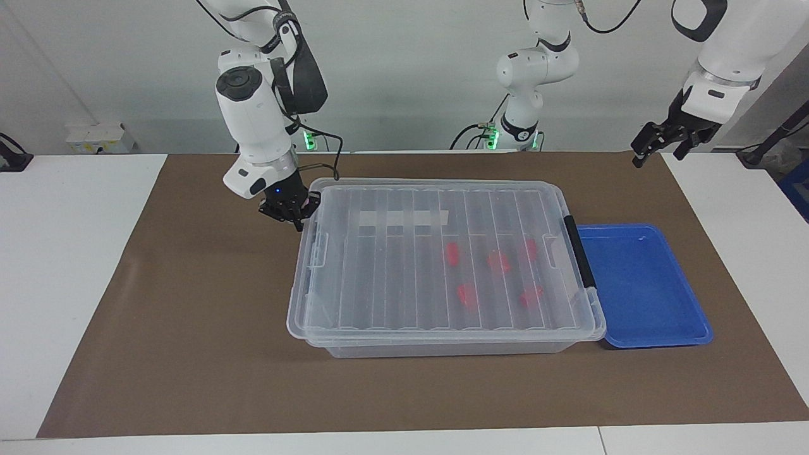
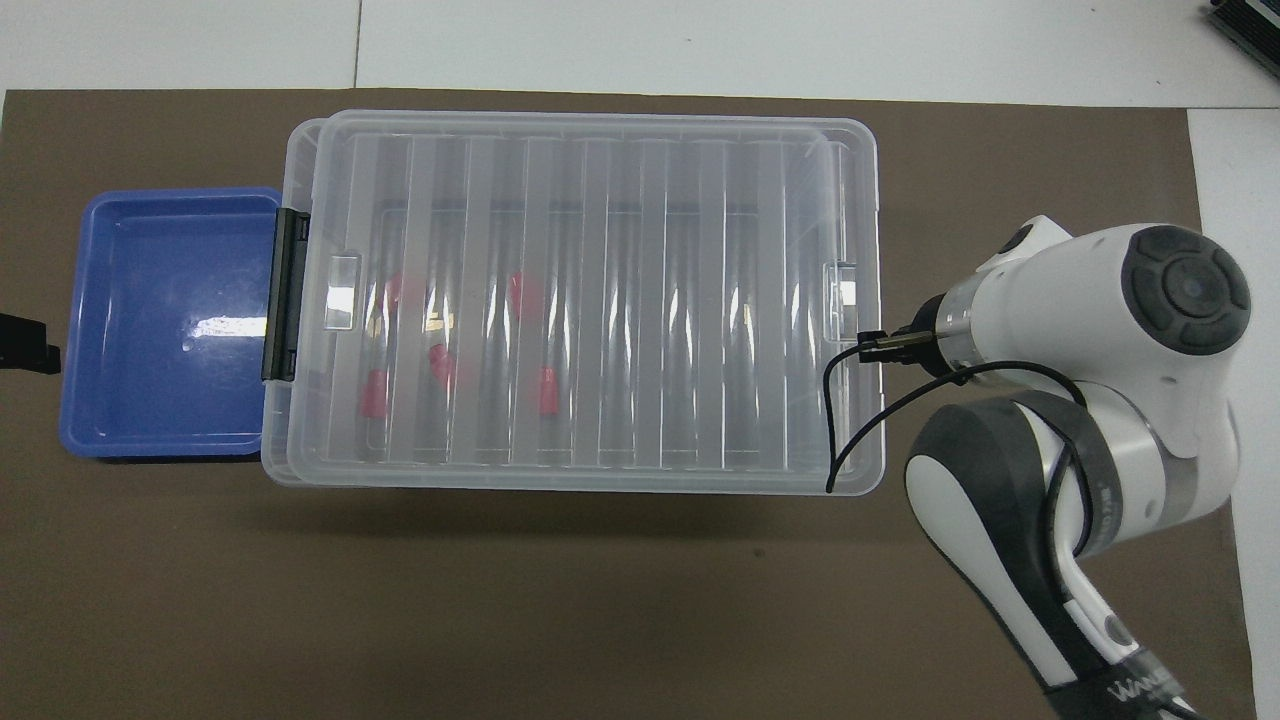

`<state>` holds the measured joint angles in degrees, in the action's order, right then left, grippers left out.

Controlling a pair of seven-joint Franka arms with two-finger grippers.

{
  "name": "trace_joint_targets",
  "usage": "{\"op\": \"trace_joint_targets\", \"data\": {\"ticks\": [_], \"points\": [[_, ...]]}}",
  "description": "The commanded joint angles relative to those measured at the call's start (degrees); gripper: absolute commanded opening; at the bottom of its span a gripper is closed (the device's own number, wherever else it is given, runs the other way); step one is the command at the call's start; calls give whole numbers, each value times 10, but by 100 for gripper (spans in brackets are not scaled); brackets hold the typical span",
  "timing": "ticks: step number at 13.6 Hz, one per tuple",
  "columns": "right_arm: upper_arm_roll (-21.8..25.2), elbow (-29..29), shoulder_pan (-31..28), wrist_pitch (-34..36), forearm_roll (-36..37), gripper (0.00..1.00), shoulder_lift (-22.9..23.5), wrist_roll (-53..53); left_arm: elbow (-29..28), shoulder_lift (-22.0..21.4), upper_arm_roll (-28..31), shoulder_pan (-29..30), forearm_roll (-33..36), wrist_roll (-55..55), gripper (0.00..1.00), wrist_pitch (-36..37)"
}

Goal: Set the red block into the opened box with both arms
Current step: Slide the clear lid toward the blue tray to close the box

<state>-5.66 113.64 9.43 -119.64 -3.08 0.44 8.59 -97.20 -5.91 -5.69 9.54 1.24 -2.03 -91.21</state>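
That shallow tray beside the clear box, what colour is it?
Blue; the tray shows best in the overhead view.

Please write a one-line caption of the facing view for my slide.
Right gripper, shut, at the lid's end atop the clear box holding five red blocks; left gripper waits open.
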Motion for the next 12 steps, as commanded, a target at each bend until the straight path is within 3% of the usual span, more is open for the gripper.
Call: {"op": "trace_joint_targets", "data": {"ticks": [1,7,11,12], "points": [[0,7,9,-17,-10,0,-4,3,-21,-17,2,-4,-6,2,100,-16],[4,0,-5,-2,-10,0,-15,5,-23,-16,21,-37,-6,-1,100,-20],[6,1,-56,52,0,0,-35,25,-24,-16,36,-50,-6,1,100,-23],[7,1,-66,52,2,33,-37,29,-25,-17,37,-51,-6,1,100,-23]]}}
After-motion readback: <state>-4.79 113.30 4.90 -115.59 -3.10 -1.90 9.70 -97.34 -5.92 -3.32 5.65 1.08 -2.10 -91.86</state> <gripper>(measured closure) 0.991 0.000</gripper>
